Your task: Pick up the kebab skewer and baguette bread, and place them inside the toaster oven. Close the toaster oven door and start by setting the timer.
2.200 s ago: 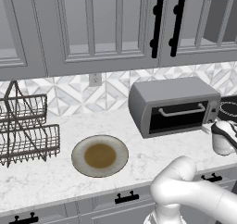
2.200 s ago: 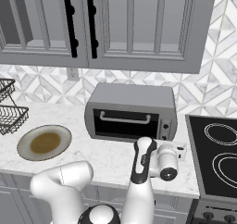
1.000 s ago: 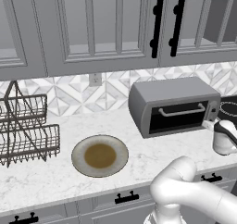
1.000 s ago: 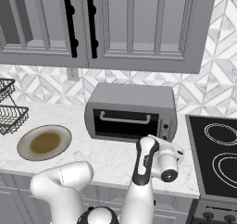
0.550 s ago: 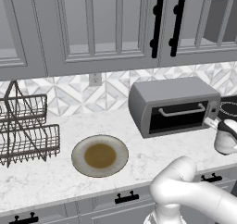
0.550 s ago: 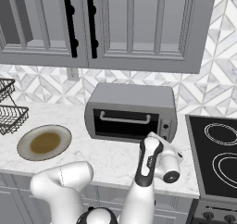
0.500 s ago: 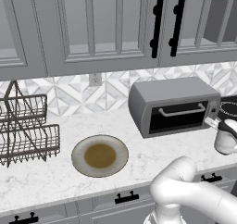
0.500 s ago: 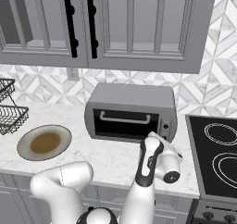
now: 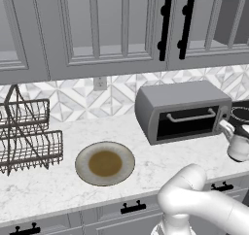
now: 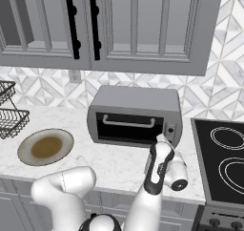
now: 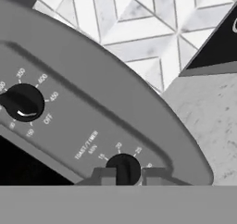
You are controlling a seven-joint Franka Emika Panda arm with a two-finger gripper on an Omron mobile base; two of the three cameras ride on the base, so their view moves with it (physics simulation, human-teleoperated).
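matt grey metal toaster oven [image 9: 182, 110] on glossy veined marble counter [image 9: 53, 185].

A kitchen: grey cabinets [image 9: 97, 30], marble counter [image 9: 44, 190], toaster oven [image 9: 182, 110], stovetop [image 10: 224, 168].

toaster oven [image 9: 182, 110]: 1 | plate [image 9: 105, 163]: 1 | dish rack [image 9: 26, 134]: 1 | oven knobs [image 11: 23, 102]: 2
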